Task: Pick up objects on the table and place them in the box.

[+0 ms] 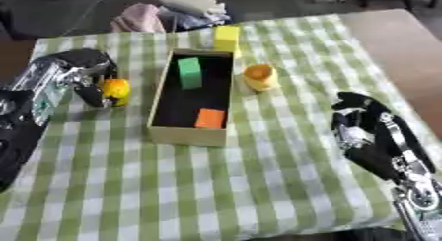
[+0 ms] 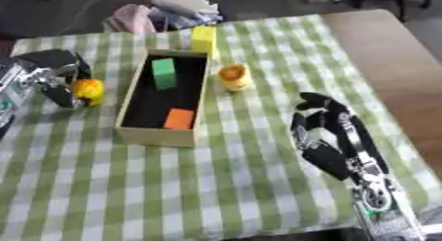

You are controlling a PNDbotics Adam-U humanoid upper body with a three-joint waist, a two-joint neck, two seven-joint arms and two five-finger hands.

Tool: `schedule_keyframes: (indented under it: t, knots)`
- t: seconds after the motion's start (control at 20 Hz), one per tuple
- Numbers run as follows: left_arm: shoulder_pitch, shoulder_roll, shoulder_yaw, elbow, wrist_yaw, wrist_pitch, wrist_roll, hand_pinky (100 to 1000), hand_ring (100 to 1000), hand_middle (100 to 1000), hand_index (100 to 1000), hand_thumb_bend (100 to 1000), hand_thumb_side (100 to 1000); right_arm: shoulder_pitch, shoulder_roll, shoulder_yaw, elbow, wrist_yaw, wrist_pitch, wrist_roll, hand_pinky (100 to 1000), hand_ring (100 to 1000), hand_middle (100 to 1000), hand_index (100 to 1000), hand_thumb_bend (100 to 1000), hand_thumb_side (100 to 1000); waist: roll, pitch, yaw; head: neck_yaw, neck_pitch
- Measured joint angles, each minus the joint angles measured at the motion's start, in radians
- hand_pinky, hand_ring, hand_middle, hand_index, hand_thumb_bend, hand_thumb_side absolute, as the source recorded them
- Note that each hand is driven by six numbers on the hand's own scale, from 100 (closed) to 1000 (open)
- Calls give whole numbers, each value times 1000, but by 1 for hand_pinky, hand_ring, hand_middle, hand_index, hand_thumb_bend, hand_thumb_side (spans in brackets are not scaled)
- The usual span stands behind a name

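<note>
Inside box point(image 1: 161, 102): green block point(image 1: 189, 72), seemingly orange block point(image 1: 210, 118)

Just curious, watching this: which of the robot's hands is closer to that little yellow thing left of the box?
Left. The left hand is right at the yellow thing, fingers around it. The right hand rests far across the box.

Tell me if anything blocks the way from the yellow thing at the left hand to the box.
Nothing visible does. The left hand is curled round the yellow thing, and only bare checked cloth lies between it and the box. The box's near wall is the only thing to lift over.
</note>
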Motion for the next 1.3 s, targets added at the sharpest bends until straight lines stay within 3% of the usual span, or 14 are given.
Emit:
schedule_keyframes:
  t: [0.05,0.35,0.55,0.95,1.3]
  knots:
    - [-4,8,-6,-37,20,-5,0,643,537,550,646,297,183,0,0,0,0,0,0,0,603,557,673,830,100,389,0,0,1,-1,0]
    - [-16,20,-85,-225,150,-41,-48,664,557,568,661,297,217,0,0,0,0,0,0,0,603,557,672,830,100,387,0,0,-4,-2,0]
    - [-15,18,-151,-294,221,-60,-110,672,568,579,671,307,249,0,0,0,2,0,0,0,603,557,672,830,100,385,0,0,-9,-2,0]
    - [5,-8,-229,-313,276,-79,-209,710,618,642,734,372,363,0,0,0,3,0,0,0,603,557,672,830,100,382,0,0,-13,-2,0]
    - [24,-7,-238,-320,267,-88,-277,734,668,710,794,417,399,0,0,0,3,0,0,0,603,557,672,830,100,378,0,0,-8,-3,0]
